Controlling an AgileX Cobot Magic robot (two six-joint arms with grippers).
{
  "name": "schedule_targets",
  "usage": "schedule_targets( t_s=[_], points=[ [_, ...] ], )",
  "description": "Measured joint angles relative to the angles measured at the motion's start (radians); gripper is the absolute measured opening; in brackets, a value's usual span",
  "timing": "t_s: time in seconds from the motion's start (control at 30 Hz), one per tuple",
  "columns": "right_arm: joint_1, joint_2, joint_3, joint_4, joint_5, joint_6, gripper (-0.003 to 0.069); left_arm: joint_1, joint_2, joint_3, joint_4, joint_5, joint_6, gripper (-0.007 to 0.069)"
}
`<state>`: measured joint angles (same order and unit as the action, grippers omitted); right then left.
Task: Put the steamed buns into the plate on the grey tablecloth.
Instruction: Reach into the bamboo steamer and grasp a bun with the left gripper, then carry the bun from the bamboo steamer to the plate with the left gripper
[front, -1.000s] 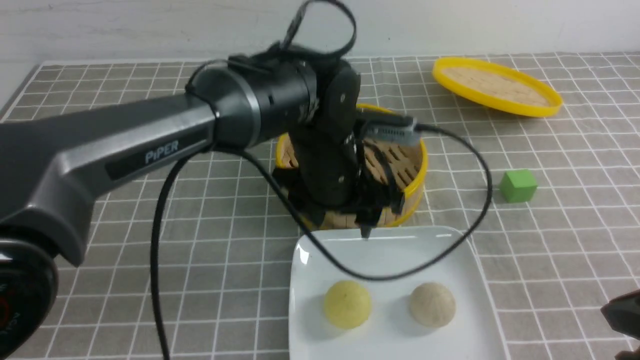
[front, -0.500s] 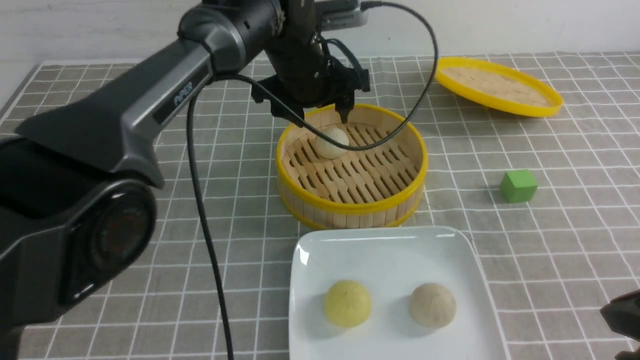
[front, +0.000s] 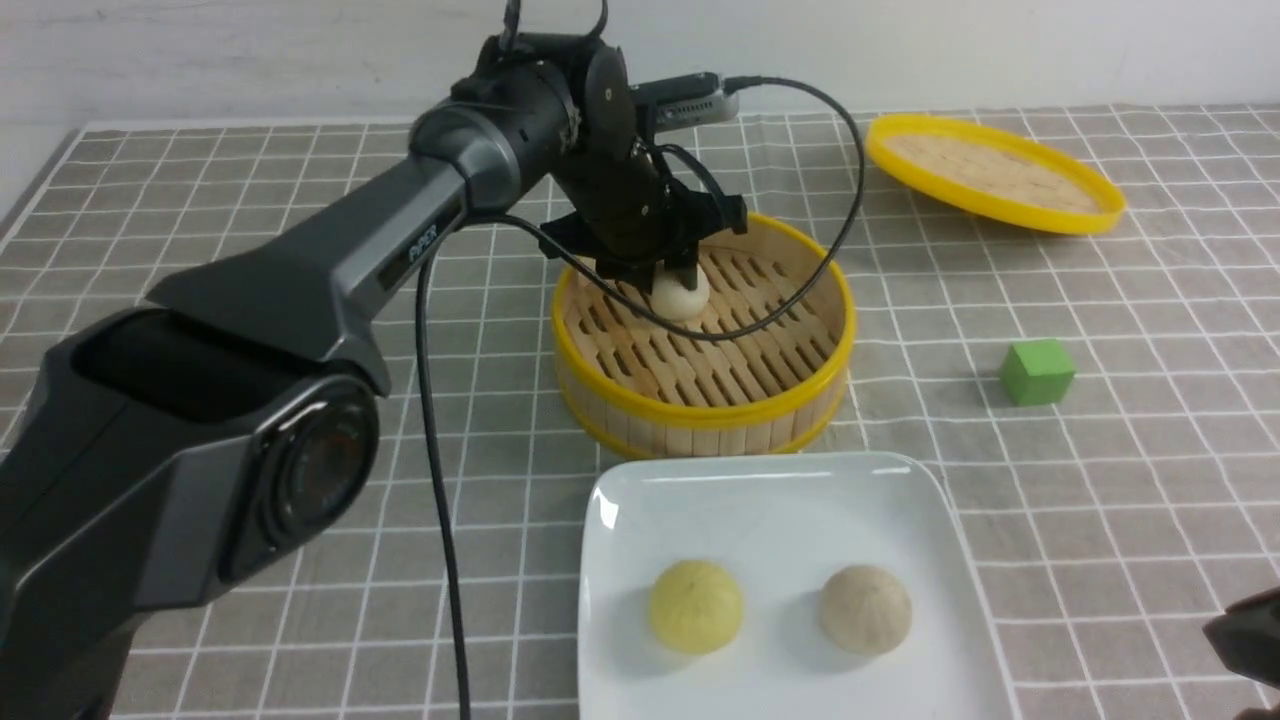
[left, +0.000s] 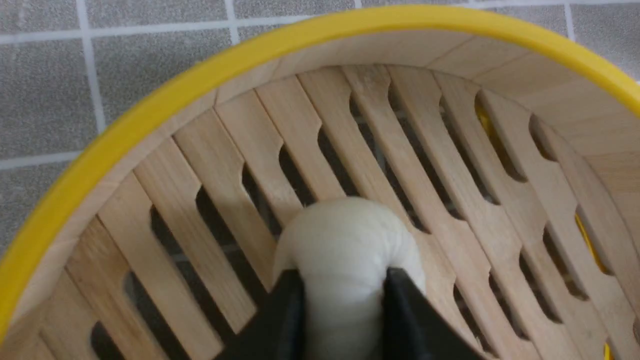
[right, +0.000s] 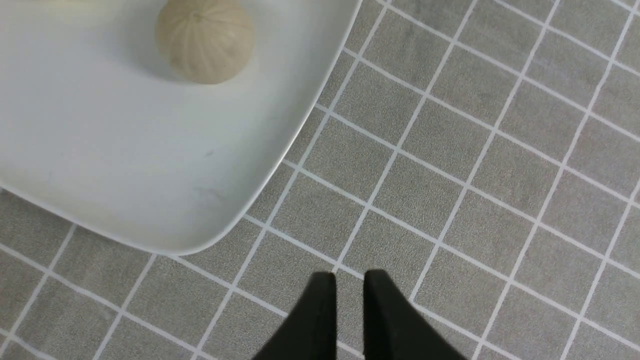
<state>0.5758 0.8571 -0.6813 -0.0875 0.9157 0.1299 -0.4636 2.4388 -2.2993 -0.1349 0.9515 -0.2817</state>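
Black left arm (front: 330, 260) stretches forward, wrist bent down into the steamer (front: 700, 412), fingers (left: 286, 322) pinching the white bun (left: 345, 245).

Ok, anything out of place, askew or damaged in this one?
Only the white bun in the steamer: the left gripper squeezes it, so it bulges past the fingers. The plate, its yellow bun, its beige bun, the lid and the green cube look fine.
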Motion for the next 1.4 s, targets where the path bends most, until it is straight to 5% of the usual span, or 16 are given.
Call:
schedule_targets(
  t_s=[0.1,0.53,0.83,1.1,1.4],
  points=[
    [0.000,0.000,0.000,0.018,0.002,0.000,0.0111,0.001,-0.024,0.000,0.000,0.042,0.034,0.0040],
    [0.000,0.000,0.000,0.024,0.002,0.000,0.0118,0.001,-0.487,0.040,-0.021,0.286,0.188,0.0029],
    [0.000,0.000,0.000,0.026,0.009,0.000,0.0127,-0.114,-0.705,0.627,-0.134,0.284,0.210,0.0029],
    [0.000,0.000,0.000,0.026,0.009,0.000,0.0135,-0.341,-0.734,1.124,-0.317,0.036,0.306,0.0030],
    [0.000,0.000,0.000,0.026,0.005,0.000,0.0144,-0.378,-0.735,1.221,-0.323,-0.208,0.311,0.0034]
  ],
)
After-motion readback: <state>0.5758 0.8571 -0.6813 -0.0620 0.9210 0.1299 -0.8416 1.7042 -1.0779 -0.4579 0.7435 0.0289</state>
